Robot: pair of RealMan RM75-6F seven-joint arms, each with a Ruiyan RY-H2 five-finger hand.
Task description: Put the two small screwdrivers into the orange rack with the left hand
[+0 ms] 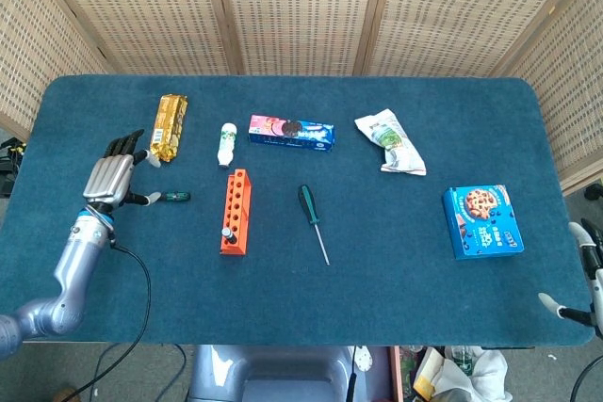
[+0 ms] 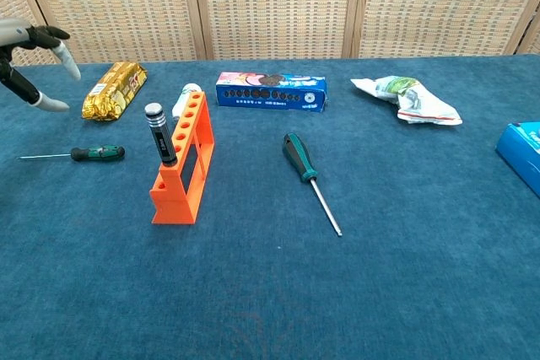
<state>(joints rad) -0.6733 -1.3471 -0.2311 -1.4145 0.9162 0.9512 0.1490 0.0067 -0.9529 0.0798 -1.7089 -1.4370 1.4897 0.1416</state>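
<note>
The orange rack (image 1: pixel 236 211) (image 2: pixel 183 166) stands left of the table's middle. A black-handled small screwdriver (image 2: pixel 159 134) stands upright in its second-nearest hole. The other small screwdriver (image 2: pixel 97 153), green-handled, lies flat on the cloth left of the rack; in the head view only its handle (image 1: pixel 174 197) shows. My left hand (image 1: pixel 115 176) (image 2: pixel 29 61) hovers above its thin shaft with fingers spread, holding nothing and not touching it. My right hand (image 1: pixel 577 275) shows only partly at the lower right edge, fingers apart and empty.
A larger green screwdriver (image 1: pixel 311 218) (image 2: pixel 304 162) lies right of the rack. Behind the rack are a gold snack pack (image 1: pixel 168 126), a white bottle (image 1: pixel 226 144) and a blue biscuit box (image 1: pixel 291 132). A white bag (image 1: pixel 390 142) and a blue cookie box (image 1: pixel 481 221) lie to the right.
</note>
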